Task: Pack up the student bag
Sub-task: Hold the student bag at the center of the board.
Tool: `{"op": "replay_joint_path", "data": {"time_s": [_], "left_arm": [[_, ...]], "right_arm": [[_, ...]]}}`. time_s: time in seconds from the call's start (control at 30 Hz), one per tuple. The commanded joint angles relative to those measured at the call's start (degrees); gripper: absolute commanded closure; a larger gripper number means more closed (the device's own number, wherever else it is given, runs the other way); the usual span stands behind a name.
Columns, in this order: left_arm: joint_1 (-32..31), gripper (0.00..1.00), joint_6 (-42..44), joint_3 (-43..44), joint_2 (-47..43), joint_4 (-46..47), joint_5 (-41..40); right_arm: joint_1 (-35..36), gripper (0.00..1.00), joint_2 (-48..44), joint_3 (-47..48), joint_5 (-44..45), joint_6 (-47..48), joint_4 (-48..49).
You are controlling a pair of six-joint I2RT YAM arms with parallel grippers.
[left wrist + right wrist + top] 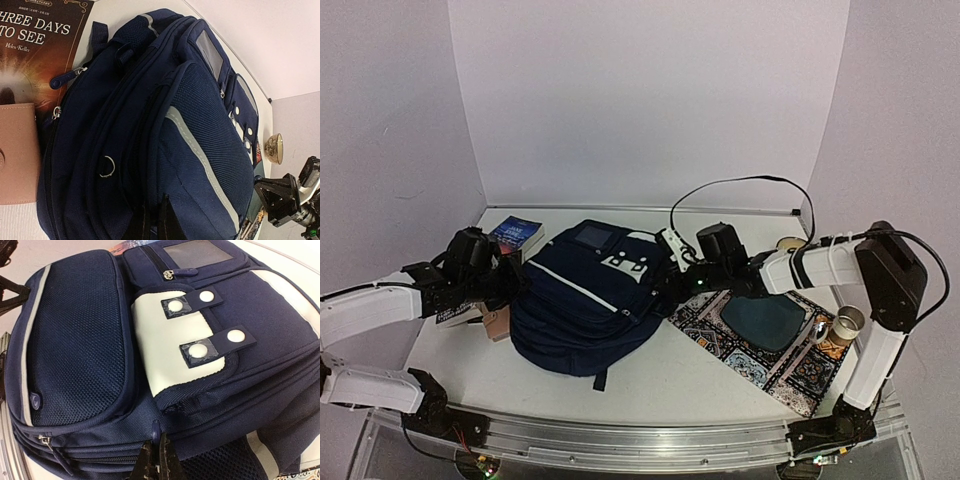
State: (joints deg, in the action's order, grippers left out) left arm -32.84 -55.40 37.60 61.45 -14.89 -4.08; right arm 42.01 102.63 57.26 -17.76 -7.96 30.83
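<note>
Student bag (585,300) lying front-up on the table (650,390), with me at both its sides.
It sits between the "Three Days to See" book (35,55) and the patterned mat (760,350). My left gripper (151,222) has its fingers together against the bag's side fabric. My right gripper (157,462) is closed too, with a zipper pull (156,429) at its tips; I cannot tell whether it is pinched.

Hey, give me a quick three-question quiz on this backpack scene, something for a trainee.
1. True or false: the left pincer and right pincer both stand wide open.
2. What lies right of the student bag in the top view? A) patterned mat B) laptop C) plate
3. Fill in: the book beside the bag reads "Three Days to ___".
Key: 1 false; 2 A; 3 See.
</note>
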Motion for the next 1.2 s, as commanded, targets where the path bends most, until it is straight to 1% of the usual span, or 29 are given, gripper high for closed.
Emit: {"op": "replay_joint_path", "data": {"time_s": [0.0, 0.1, 0.2, 0.27, 0.33, 0.5, 0.67, 0.77, 0.87, 0.97, 1.1, 1.17], "left_arm": [[1.72, 1.0, -3.42, -0.85, 0.11, 7.8, -6.42], [1.7, 1.0, -7.45, -2.91, 1.28, 14.29, -3.56], [1.55, 1.0, -11.16, -4.73, 2.85, 19.82, -2.25], [1.12, 1.0, -13.01, -5.34, 3.89, 22.13, -2.23], [0.43, 1.0, -14.38, -5.79, 4.55, 23.48, -3.92], [-1.1, 1.0, -16.64, -5.85, 5.62, 24.29, -7.29], [-3.37, 1.0, -18.56, -5.51, 6.17, 24.78, -10.85], [-3.64, 1.0, -17.05, -5.16, 6.36, 24.69, -12.71], [-3.49, 0.99, -12.8, -4.89, 4.92, 23.26, -16.81], [-2.77, 0.81, -6.77, -3.86, 4.89, 20.36, -17.68], [-2.74, 0.57, 2.93, -2.84, 5.12, 18.55, -13.95], [-2.76, 0.5, 7.2, -2.49, 4.84, 17.41, -11.14]], "right_arm": [[-0.31, 1.0, -2.32, -0.75, -6.07, 1.37, 3.51], [3.5, 1.0, -1.13, 1.0, -6.11, 2.41, 4.49], [7.27, 1.0, -0.21, 1.55, -5.02, 1.69, 8.09], [9.56, 1.0, 0.44, 1.78, -3.62, 1.08, 10.46], [11.72, 1.0, 1.32, 2.49, -2.33, 1.42, 11.89], [16.03, 1.0, 4.03, 5.86, -3.27, 1.74, 13.73], [20.14, 1.0, 6.49, 8.55, -0.3, 3.22, 16.11], [21.08, 1.0, 6.2, 8.02, 3.93, 3.72, 17.8], [20.34, 1.0, 3.95, 3.1, 12.85, 3.19, 22.25], [18.2, 1.0, 2.39, 0.92, 14.17, 0.95, 22.98], [17.57, 1.0, 0.81, 0.68, 14.11, 0.26, 23.23], [17.57, 1.0, 0.18, 0.96, 14.14, -0.01, 23.24]]}}
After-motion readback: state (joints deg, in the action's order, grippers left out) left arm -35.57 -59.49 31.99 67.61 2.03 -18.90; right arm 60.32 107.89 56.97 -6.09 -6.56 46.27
